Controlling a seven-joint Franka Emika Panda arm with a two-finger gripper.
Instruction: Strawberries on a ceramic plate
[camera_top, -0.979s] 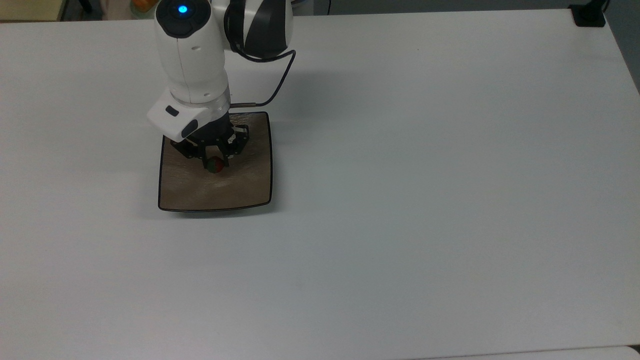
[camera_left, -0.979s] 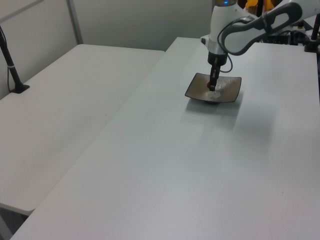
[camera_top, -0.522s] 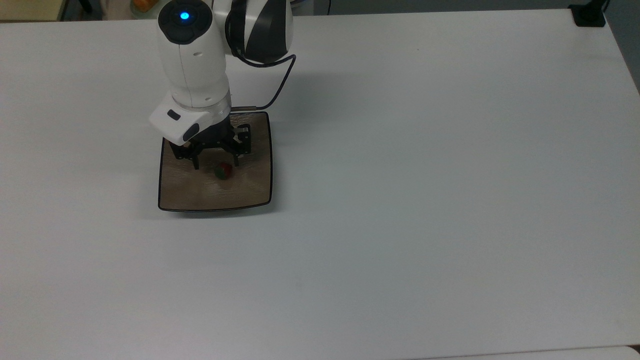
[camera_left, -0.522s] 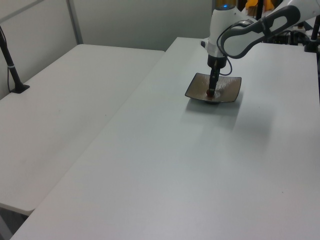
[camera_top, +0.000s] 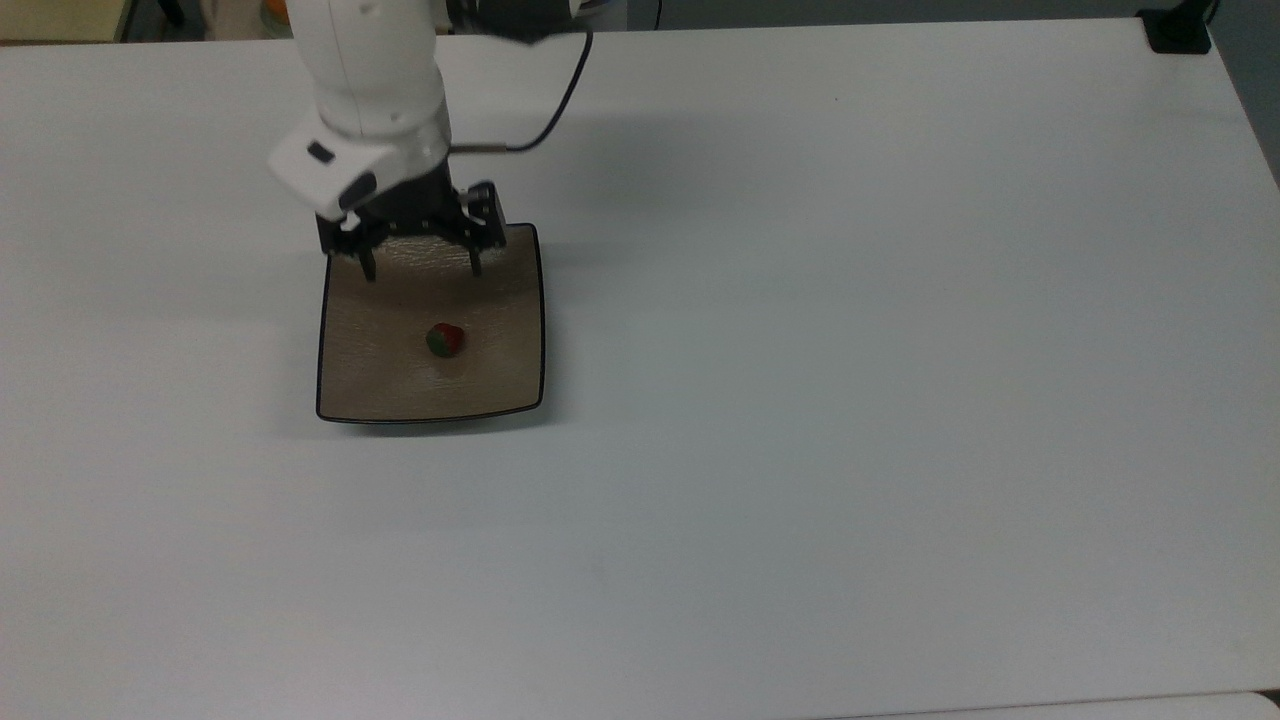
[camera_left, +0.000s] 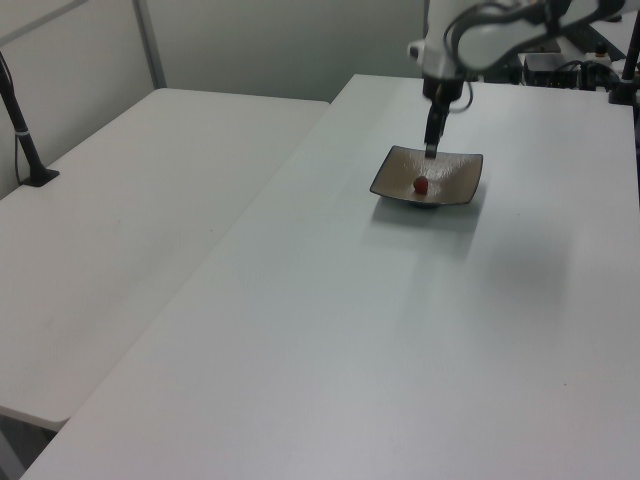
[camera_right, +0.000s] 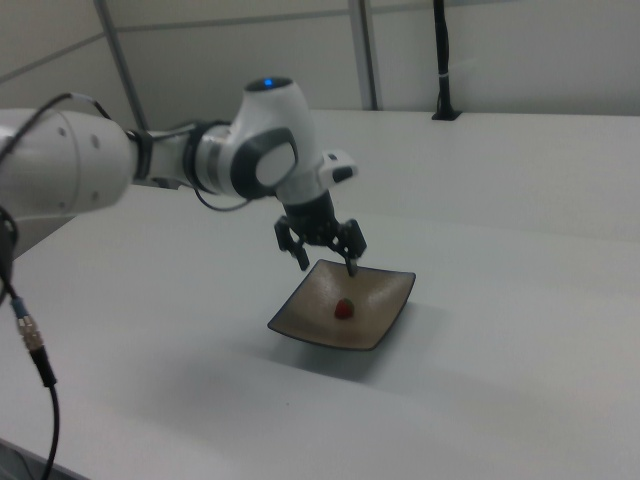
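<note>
White and bare of clutter, the table (camera_top: 800, 400) carries a square tan-brown ceramic plate (camera_top: 380, 385) with a thin black rim; in the top view the plate sits toward the table's far left corner, well in from both edges. A single strawberry (camera_top: 444, 340), dark red with a green cap, lies on the plate near its middle, a little toward the top view's right, and nothing touches it. In the left view the berry (camera_left: 421, 185) shows as a small red dot in the dished centre of the plate (camera_left: 455, 186), and in the right view it (camera_right: 344, 309) lies on the plate (camera_right: 310, 325) with its red side to the camera. The gripper (camera_top: 421, 268) hangs over the plate's far edge, clear of the berry, with its two black fingers spread wide apart and empty. In the right view the gripper (camera_right: 326, 264) is held above the plate's far corner, fingertips pointing down and not touching the plate. From the wrist, the white arm (camera_right: 250, 160) runs back toward the right view's left, and a black cable (camera_top: 560, 95) loops off the wrist in the top view.
</note>
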